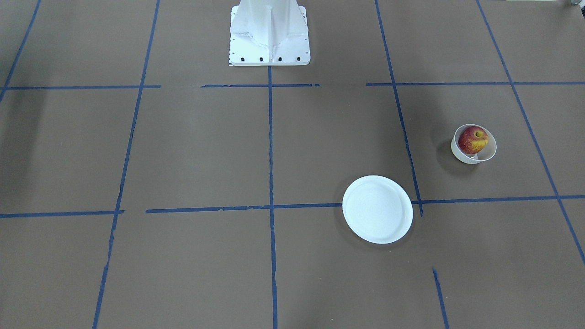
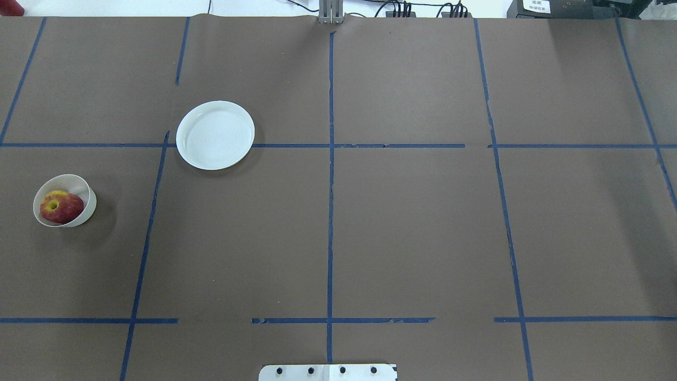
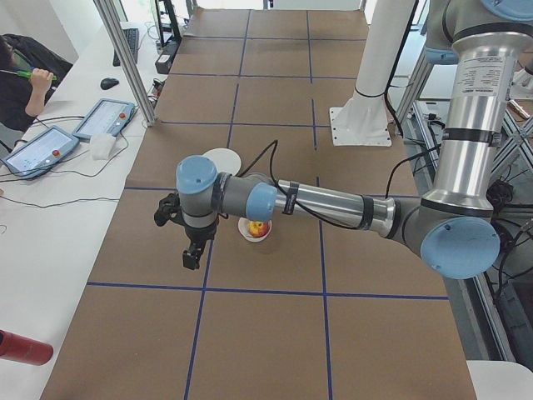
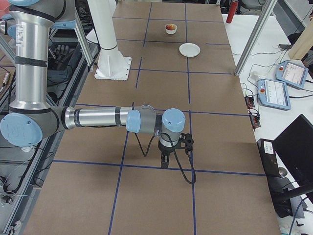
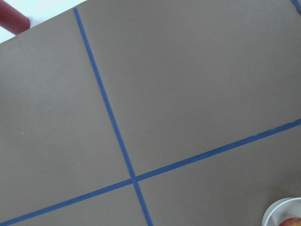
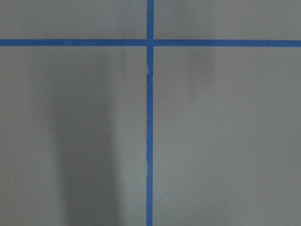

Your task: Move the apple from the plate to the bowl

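The red and yellow apple [image 1: 473, 139] sits inside the small cream-white bowl [image 1: 475, 158], which leans a little. It also shows in the overhead view [image 2: 61, 207] in the bowl [image 2: 89, 203]. The flat white plate [image 1: 377, 209] lies empty on the table, apart from the bowl; it also shows in the overhead view [image 2: 215, 135]. My left gripper [image 3: 193, 250] shows only in the exterior left view, above the table beside the bowl [image 3: 252, 234]; it is open. My right gripper [image 4: 166, 159] shows only in the exterior right view, far from the bowl; it is open.
The white robot base [image 1: 269, 34] stands at the table's edge. Blue tape lines cross the brown table. A red cylinder [image 3: 21, 347] lies beside the table's near end. Teach pendants [image 3: 40, 150] and an operator [image 3: 25, 79] are at the side bench.
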You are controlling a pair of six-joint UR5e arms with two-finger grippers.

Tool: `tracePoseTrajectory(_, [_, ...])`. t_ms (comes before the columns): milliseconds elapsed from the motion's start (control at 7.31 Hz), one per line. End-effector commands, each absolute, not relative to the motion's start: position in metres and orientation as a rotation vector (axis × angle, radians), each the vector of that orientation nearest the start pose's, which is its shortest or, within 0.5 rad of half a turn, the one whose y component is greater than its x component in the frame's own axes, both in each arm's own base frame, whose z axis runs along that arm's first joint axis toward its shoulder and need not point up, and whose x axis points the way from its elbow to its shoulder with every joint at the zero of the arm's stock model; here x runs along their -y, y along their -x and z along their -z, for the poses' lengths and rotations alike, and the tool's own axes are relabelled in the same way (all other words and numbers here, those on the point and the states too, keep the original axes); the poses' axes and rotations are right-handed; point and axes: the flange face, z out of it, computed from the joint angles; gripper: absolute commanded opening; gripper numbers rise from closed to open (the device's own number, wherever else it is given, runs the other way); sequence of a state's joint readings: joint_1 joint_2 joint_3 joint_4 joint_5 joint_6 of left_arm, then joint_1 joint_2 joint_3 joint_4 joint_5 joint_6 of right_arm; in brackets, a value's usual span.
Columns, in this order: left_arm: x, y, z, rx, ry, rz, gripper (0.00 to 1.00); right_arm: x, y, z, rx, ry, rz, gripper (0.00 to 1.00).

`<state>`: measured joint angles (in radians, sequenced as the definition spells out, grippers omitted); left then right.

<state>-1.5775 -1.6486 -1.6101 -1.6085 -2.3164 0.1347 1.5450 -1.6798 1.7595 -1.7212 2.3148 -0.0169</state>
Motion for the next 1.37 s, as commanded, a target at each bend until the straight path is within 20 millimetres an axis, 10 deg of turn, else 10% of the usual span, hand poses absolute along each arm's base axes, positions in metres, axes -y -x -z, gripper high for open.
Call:
tracePoseTrajectory(0, [0.494,0.097,-0.653,-0.784,-0.116,-0.089,1.00,0.441,-0.054,-0.634,0.743,0.071,0.015,1.00])
tracePoseTrajectory(1232, [0.468,0.095,-0.678,-0.783,-0.065,-0.070,1.00,0.441,-0.054,-0.634,0.743,0.071,0.015,1.00])
